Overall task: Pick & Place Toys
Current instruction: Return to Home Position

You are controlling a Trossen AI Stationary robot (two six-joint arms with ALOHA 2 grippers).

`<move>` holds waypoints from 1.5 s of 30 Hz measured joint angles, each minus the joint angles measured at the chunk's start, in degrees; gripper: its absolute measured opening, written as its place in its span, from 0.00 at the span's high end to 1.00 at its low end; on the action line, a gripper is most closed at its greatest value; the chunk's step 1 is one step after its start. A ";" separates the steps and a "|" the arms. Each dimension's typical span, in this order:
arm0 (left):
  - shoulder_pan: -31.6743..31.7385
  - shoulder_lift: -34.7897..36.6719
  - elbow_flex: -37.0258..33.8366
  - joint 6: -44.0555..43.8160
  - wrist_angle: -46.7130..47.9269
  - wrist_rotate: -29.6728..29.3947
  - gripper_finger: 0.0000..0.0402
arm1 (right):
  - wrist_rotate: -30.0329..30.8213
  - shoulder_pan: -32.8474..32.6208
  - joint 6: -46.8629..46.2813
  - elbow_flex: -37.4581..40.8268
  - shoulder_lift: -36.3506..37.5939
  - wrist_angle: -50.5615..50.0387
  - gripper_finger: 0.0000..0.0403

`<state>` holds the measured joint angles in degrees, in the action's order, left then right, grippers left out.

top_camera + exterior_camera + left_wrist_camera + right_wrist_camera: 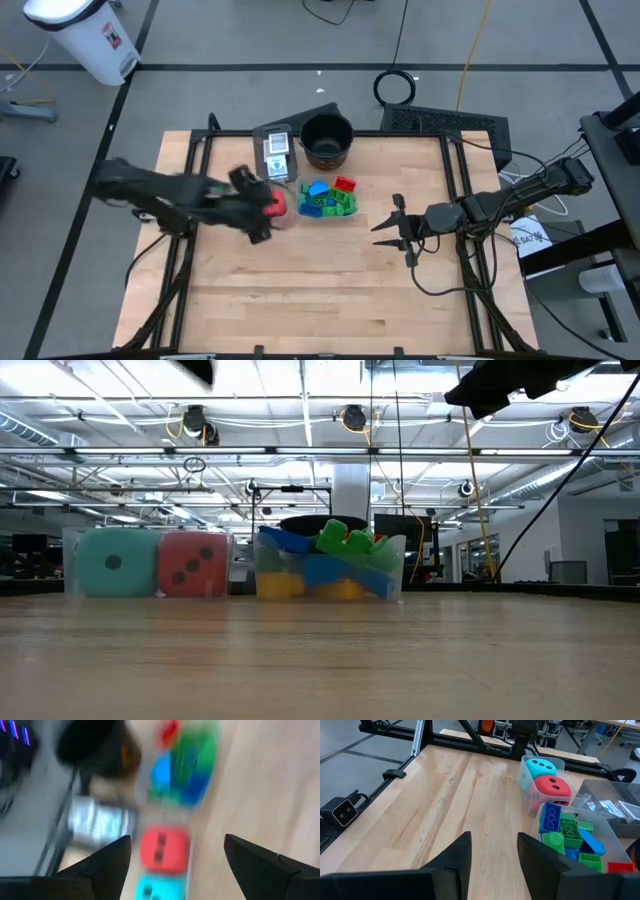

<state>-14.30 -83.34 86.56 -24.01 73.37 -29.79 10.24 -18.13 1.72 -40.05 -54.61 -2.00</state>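
Observation:
The red dotted cube [551,789] and the cyan dotted cube [540,767] sit side by side in a clear tub [526,780]. Next to it, a second clear tub [607,827] holds several blue, green and red building blocks [570,837]. My left gripper [262,206] hangs open above the cube tub, its fingers apart on either side of the red cube [164,847]. The cyan cube [159,889] also shows in that view. My right gripper [385,226] is partly shut and empty over bare table, right of the blocks [328,198].
A black round pot [326,140] stands at the far edge. A dark grey tub with cards [275,152] is to its left. Bare wood [320,290] takes up the near half of the table. In the low view both cubes [155,564] and the block tub [330,565] rest on the tabletop.

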 joint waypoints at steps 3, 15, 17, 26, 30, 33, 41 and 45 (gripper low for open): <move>-5.07 10.15 -2.76 2.42 -13.00 -12.85 0.20 | 0.00 0.00 0.00 0.00 0.00 -0.17 0.68; -9.24 36.65 -47.54 -8.83 -44.46 -20.53 0.22 | -0.01 0.00 0.76 0.00 0.00 0.09 0.68; -7.18 38.84 -52.91 -1.08 -53.08 -13.87 0.21 | 0.04 0.01 1.10 0.00 0.00 0.15 0.68; 2.81 55.49 -69.19 6.94 -65.21 -2.59 0.19 | 0.13 0.02 0.65 0.04 8.78 -2.17 0.68; 3.06 64.36 -74.01 8.08 -66.31 0.51 0.21 | 2.56 0.02 0.38 0.43 16.73 -8.10 0.68; 3.07 69.26 -75.58 9.49 -65.78 1.83 0.22 | 7.46 0.02 -0.46 3.39 22.56 -11.24 0.68; 3.08 75.46 -79.55 12.96 -64.40 1.36 0.20 | 7.67 0.04 -4.92 16.11 37.07 -5.79 0.68; 3.10 77.54 -81.96 12.36 -64.17 1.44 0.19 | 6.95 0.07 -3.41 21.89 40.85 -1.96 0.68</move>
<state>-11.20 -5.80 4.60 -11.64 9.20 -28.35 17.19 -18.06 -1.69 -18.16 -13.76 -3.96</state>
